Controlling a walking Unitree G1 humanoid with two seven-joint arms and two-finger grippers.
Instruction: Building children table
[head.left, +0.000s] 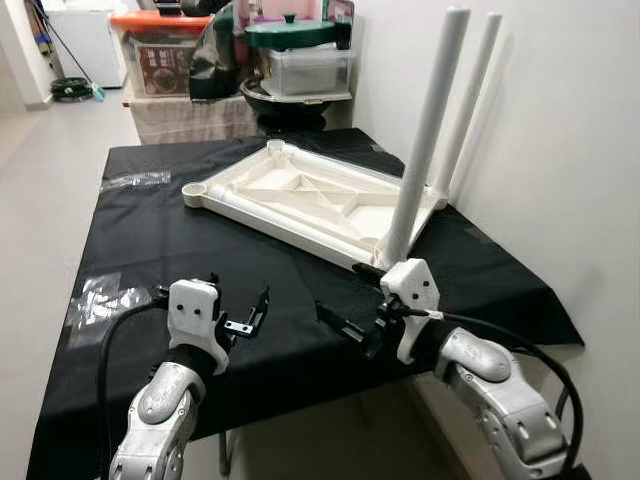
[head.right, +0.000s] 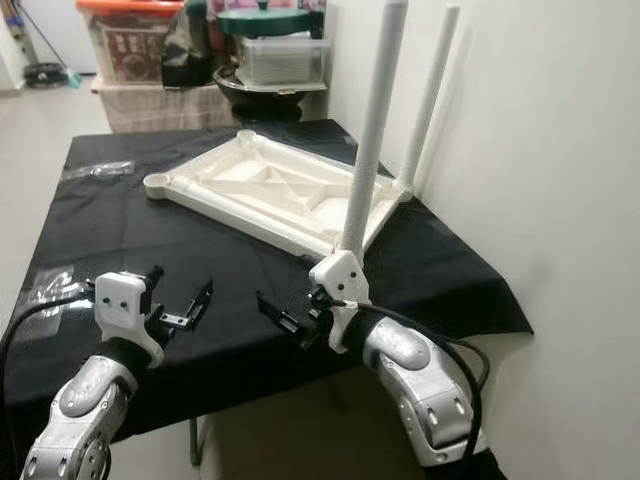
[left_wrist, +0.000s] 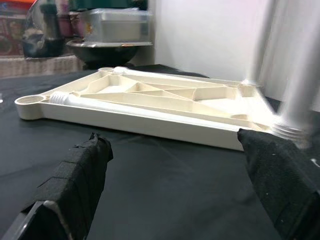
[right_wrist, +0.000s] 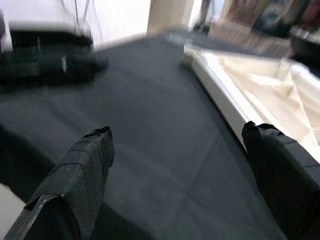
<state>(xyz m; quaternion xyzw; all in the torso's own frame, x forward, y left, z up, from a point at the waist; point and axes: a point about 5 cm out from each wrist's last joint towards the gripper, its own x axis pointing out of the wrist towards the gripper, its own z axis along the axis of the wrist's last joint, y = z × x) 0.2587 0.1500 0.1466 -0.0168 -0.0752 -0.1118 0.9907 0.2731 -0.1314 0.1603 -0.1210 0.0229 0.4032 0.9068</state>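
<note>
Upturned tabletop (head.left: 310, 200) lies on black-draped table (head.left: 150, 240), two legs (head.left: 428, 130) already standing at wall-side corners; looks light, stiff, slick plastic; I'd grip rim ribs; left gripper (head.left: 243, 318), right gripper (head.left: 345, 325) hover nearby, jaws released, empty.

Both silver arms reach forward, the left gripper (head.left: 243, 318) and right gripper (head.left: 352, 312) spread wide, empty.

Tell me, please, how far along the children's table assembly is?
Two white legs already stand upright in the overturned tabletop. A third leg lies loose along it, beside an empty corner socket. The left gripper and right gripper hover open, holding nothing. Two legs remain.
</note>
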